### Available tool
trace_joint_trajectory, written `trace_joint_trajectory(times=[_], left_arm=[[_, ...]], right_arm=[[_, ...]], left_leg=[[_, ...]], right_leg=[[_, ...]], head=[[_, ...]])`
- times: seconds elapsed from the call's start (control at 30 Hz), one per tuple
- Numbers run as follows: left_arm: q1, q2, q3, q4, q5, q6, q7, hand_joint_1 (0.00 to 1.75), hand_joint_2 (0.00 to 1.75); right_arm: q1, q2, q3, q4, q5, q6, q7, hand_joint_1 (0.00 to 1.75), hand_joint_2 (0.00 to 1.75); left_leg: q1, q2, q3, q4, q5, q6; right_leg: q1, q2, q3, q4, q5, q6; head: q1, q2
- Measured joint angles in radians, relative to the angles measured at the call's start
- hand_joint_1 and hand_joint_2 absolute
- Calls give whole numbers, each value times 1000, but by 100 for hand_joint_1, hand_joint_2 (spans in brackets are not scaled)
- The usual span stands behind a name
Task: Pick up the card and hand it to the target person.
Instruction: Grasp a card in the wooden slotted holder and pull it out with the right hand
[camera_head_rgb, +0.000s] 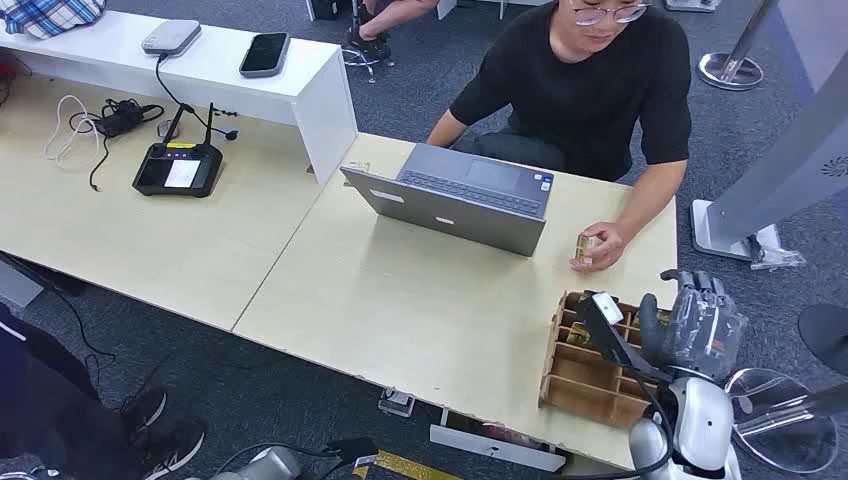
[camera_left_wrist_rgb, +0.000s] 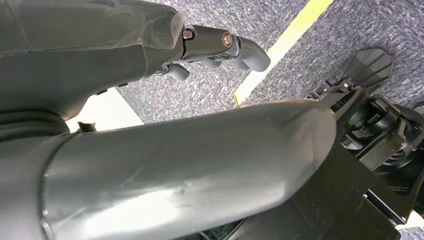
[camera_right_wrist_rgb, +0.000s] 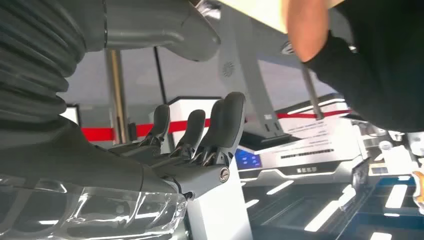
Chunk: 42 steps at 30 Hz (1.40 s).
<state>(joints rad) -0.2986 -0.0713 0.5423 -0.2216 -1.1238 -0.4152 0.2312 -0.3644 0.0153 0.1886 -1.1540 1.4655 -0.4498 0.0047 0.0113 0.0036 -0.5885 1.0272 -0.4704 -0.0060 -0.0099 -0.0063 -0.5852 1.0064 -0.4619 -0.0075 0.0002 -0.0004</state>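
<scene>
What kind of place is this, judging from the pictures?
Probably an office or reception desk in a showroom: a person sits at a laptop on a pale desk, with grey carpet and a stanchion base.

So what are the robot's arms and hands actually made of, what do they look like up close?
The right hand has dark grey, rounded fingers joined by small metal screws, a thick smooth grey thumb and a ribbed grey cover at the wrist. A clear plastic shell wraps the back of the hand, with a silver-white segment and a black cable below it. The left hand looks the same: dark fingers, a brass-coloured screw, a smooth grey thumb.
</scene>
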Motion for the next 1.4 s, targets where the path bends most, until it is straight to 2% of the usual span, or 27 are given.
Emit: trace_joint_trajectory(times=[0.47, 0.63, 0.8, 0.9, 1.1, 1.27, 1.4], left_arm=[[10, 0, 7, 0, 2, 6, 0, 0, 0], [14, 0, 7, 0, -1, 6, -1, 0, 0], [15, 0, 7, 0, -5, 3, -2, 0, 0], [15, 0, 7, 0, -7, -1, -2, 0, 0], [15, 0, 7, 0, -8, -3, -4, 0, 0], [18, 0, 7, 0, -7, -2, -17, 0, 0], [23, 0, 7, 0, -5, -2, -19, 0, 0]], right_arm=[[14, -16, -18, 55, 48, 9, 43, 89, 175], [45, -22, -36, 42, 49, 19, 49, 87, 175], [76, -25, -51, 15, 51, 29, 48, 104, 175], [82, -25, -54, 7, 55, 37, 43, 109, 175], [86, -26, -55, 0, 45, 44, 18, 110, 175], [87, -26, -54, 1, 41, 44, 5, 100, 175], [86, -26, -53, 4, 38, 39, -3, 107, 175]], left_leg=[[0, 0, 0, 0, 0, 0], [0, 0, 0, 0, 0, 0], [0, 0, 0, 0, 0, 0], [0, 0, 1, 0, 0, 0], [0, 0, 1, 0, 0, 0], [0, 0, 1, 0, 0, 0], [0, 0, 1, 0, 0, 0]], right_leg=[[0, 0, 0, 0, 0, 0], [0, 0, 0, 0, 0, 0], [0, 0, 0, 0, 0, 0], [0, 0, 0, 0, 0, 0], [0, 0, 1, 0, 0, 0], [0, 0, 1, 0, 0, 0], [0, 0, 1, 0, 0, 0]], head=[[0, 0], [0, 0], [0, 0], [0, 0], [0, 0], [0, 0], [0, 0]])
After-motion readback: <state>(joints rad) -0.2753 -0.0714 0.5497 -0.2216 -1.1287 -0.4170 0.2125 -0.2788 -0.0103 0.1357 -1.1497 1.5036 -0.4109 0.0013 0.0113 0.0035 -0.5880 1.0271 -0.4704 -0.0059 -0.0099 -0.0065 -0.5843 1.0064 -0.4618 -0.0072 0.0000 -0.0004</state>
